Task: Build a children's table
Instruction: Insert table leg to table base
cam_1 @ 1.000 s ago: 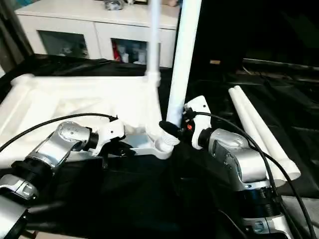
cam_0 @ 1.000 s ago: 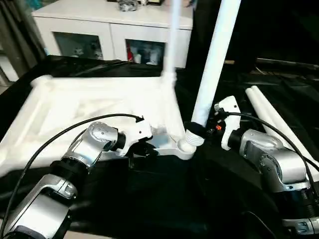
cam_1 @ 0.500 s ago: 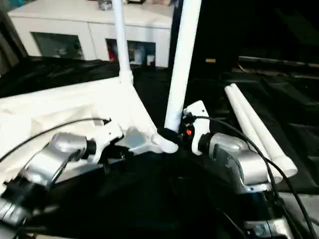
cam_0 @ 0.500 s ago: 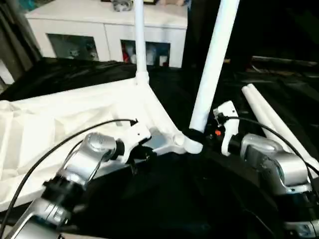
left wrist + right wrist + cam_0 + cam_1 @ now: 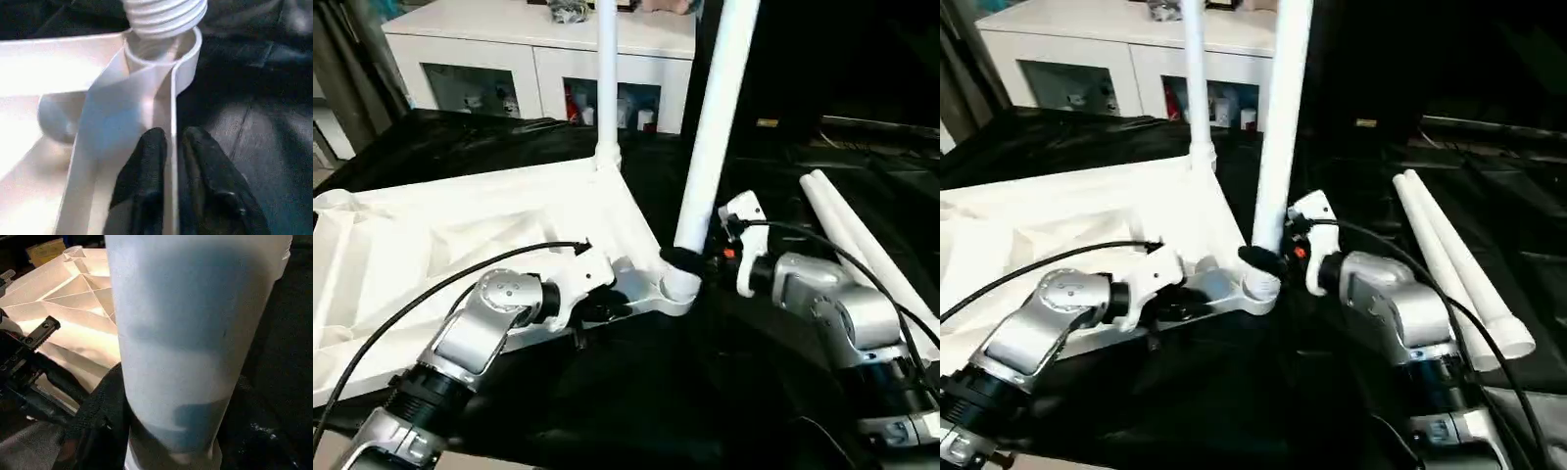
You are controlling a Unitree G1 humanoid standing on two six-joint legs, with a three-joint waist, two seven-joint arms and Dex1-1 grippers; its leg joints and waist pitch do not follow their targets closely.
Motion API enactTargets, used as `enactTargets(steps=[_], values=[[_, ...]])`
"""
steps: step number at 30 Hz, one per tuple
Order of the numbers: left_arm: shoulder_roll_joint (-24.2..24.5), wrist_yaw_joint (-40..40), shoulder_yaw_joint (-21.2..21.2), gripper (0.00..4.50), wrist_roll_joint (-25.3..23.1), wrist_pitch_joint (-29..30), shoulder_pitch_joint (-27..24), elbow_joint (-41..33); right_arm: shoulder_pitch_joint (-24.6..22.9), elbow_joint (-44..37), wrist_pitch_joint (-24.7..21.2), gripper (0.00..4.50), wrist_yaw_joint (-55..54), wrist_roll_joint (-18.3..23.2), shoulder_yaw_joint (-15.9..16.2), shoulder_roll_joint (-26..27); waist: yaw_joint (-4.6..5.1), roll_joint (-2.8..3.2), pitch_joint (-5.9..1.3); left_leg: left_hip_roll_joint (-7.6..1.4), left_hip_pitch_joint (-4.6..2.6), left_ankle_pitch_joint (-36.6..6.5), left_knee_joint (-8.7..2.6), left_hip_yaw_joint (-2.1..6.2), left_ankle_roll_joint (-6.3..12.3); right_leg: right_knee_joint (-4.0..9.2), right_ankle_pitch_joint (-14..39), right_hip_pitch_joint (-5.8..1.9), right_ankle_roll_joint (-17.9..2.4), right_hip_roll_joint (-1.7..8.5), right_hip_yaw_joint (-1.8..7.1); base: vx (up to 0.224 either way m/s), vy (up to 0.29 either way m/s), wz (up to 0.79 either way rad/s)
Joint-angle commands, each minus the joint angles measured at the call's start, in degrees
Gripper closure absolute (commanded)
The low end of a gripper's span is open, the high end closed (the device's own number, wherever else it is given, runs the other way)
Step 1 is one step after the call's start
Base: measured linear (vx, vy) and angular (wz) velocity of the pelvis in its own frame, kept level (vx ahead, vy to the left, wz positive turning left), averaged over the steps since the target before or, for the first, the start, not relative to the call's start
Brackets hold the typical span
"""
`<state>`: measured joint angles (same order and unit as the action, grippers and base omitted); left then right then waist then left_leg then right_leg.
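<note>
A: What was the biggest thing there?

B: The tabletop [image 5: 460, 235], white plastic, lying underside up on the black cloth [image 5: 636, 392], its ribs forming triangles and a round socket [image 5: 164, 51] at the corner in front of the left gripper [image 5: 171, 147].

A: How many legs?

B: Four, all long, smooth white cylinders. One leg [image 5: 607, 69] stood upright in the far corner beyond both grippers. A second, tilted leg [image 5: 710, 137] had its threaded end at the near socket. Two loose legs [image 5: 862, 245] lay side by side on the cloth, outboard of the right arm.

A: And the hands?

B: The left gripper's two black fingers [image 5: 146, 171] sat on either side of the tabletop's thin edge wall, just short of the socket, with only a narrow gap between them. The right gripper [image 5: 680, 259] clasped the tilted leg low down, its black fingers around the tube just above the socket.

A: Anything changed?

B: Compared with a second earlier, the tabletop had swung round, so the upright leg sat further to the left. The right grip on the tilted leg was unchanged.

A: Behind it all?

B: A white cabinet [image 5: 538, 59] with glass doors.
</note>
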<state>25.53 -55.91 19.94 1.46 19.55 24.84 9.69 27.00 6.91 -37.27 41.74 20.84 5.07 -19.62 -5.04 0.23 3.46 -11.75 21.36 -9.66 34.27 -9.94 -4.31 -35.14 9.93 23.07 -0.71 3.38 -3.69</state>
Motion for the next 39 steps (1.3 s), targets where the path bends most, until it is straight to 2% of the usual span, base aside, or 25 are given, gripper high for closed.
enactTargets(steps=[1,8,16,17,20,23,26,34,39], values=[[0.3,-0.1,-0.8,3.6,0.0,0.6,0.0,-0.4,0.6,-0.3,0.8,2.57,0.3,0.0,0.1,-0.4,0.05,-0.4,-4.04,-1.14,-0.91,-12.1,-3.94,0.26,-0.46,4.6,18.4,-2.48,-8.1,4.12,2.66,0.0,0.0,0.0],[1.6,-1.2,0.3,3.6,-0.4,2.3,-0.3,-0.3,1.2,0.4,1.3,2.57,0.4,-0.6,0.2,-0.1,0.08,-0.41,-3.94,-1.09,-0.94,-12.9,-3.97,0.29,-0.71,4.86,20.5,-2.39,-7.5,4.15,2.64,0.0,0.0,0.0],[2.0,-1.5,0.7,3.6,-0.6,2.7,-0.5,0.0,1.3,0.8,1.7,2.57,0.3,-0.8,0.3,0.4,0.06,-0.3,-4.02,-1.15,-0.97,-12.7,-3.99,0.32,-0.72,4.74,19.3,-2.37,-7.8,4.13,2.65,0.0,0.0,0.0],[2.0,-1.4,0.7,3.88,-0.6,2.7,-0.5,0.0,1.4,0.9,1.8,2.57,0.3,-0.8,0.3,0.5,0.08,-0.3,-4.0,-1.16,-0.95,-12.8,-4.04,0.34,-0.76,4.7,19.2,-2.39,-8.0,4.12,2.63,0.0,0.0,0.0],[1.8,-1.2,0.5,3.95,-0.5,3.1,-0.4,0.2,1.6,1.2,2.0,2.57,0.3,-1.0,0.3,0.8,0.09,-0.29,-4.01,-1.15,-0.95,-12.9,-4.01,0.32,-0.78,4.7,19.2,-2.38,-8.1,4.16,2.64,0.0,0.0,0.0],[1.7,-1.2,0.4,4.39,-0.4,3.1,-0.3,0.3,1.7,1.8,2.3,2.57,0.5,-1.6,0.8,0.7,0.13,-0.12,-3.95,-1.15,-0.95,-13.3,-4.05,0.36,-0.89,4.79,19.5,-2.37,-8.1,4.14,2.63,0.0,0.0,0.0],[1.9,-1.9,0.6,4.45,-0.3,3.2,-0.3,0.3,1.9,2.6,2.8,2.57,0.4,-2.1,1.2,0.9,0.13,-0.23,-3.94,-1.09,-0.96,-13.6,-4.02,0.34,-0.92,4.91,20.4,-2.39,-7.9,4.16,2.61,0.0,0.0,0.0],[1.7,-2.4,0.9,4.5,-0.1,3.1,-0.5,0.2,2.8,4.9,3.6,2.57,0.7,-3.1,2.1,1.3,0.12,-0.28,-4.06,-1.17,-0.96,-12.5,-3.98,0.3,-0.75,4.49,17.7,-2.43,-8.9,4.12,2.65,0.0,0.0,0.0],[1.7,-2.4,0.9,4.5,-0.2,2.9,-0.4,0.5,3.0,5.5,3.2,2.57,1.2,-3.3,2.6,0.9,0.08,-0.41,-4.04,-1.19,-0.91,-12.3,-4.0,0.28,-0.63,4.47,17.5,-2.51,-8.8,4.18,2.71,0.0,0.0,0.0]])
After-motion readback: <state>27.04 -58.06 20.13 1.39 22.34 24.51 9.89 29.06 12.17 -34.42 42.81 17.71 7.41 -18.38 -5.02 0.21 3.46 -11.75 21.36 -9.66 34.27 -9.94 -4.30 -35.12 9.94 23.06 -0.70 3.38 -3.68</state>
